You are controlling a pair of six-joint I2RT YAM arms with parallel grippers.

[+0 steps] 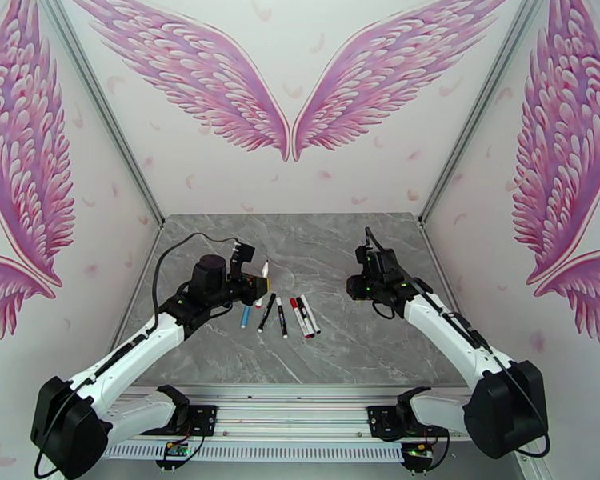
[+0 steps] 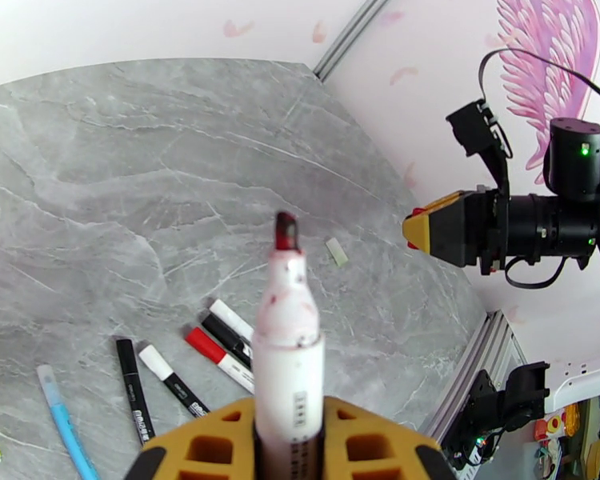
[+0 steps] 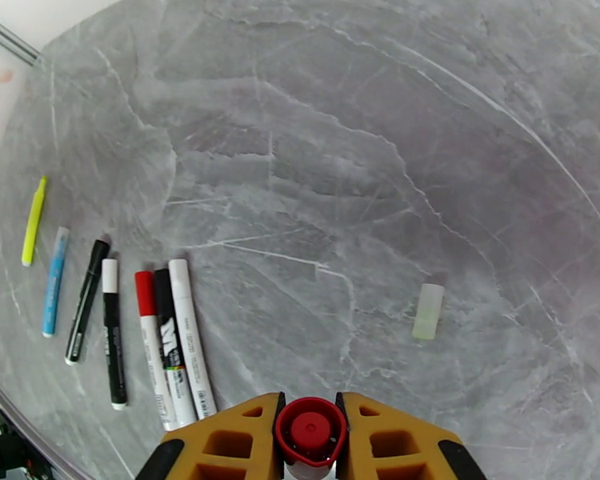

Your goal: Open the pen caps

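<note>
Grips, in the left claw (image 2: 288, 446), a white pen (image 2: 288, 370): yellow fingers (image 2: 196, 454) pressed together on the smooth round plastic barrel. Points this pen up and away from the wrist, uncapped, with the felt tip (image 2: 286, 230) stained dark red and red smears down the tapered neck. Pinches, in the right claw (image 3: 310, 414), a red cap (image 3: 310, 432): short, cylindrical, glossy plastic, its round end facing the wrist camera, a yellow finger tight on either side.

Holds both claws above the bench (image 1: 340, 346), well apart from each other, the left (image 1: 260, 286) near the far end of the pen row and the right (image 1: 353, 286) off to the right of it.

Has, flat on the grey, white-veined, stone-look bench (image 3: 340, 154), a loose row of seven thin pens. Runs, from the left in the right wrist view: a yellow pen (image 3: 34, 222), a light-blue pen (image 3: 54, 282), an all-black pen (image 3: 86, 302) and a black pen with a white cap (image 3: 113, 334). Ends with three white barrels touching side by side, one red-capped (image 3: 150, 346), one black-capped (image 3: 172, 346) and one all white (image 3: 192, 338).

Shows also a small pale-green slip (image 3: 428, 311), rectangular, flat on the bench and well apart from the row, on its right.
</note>
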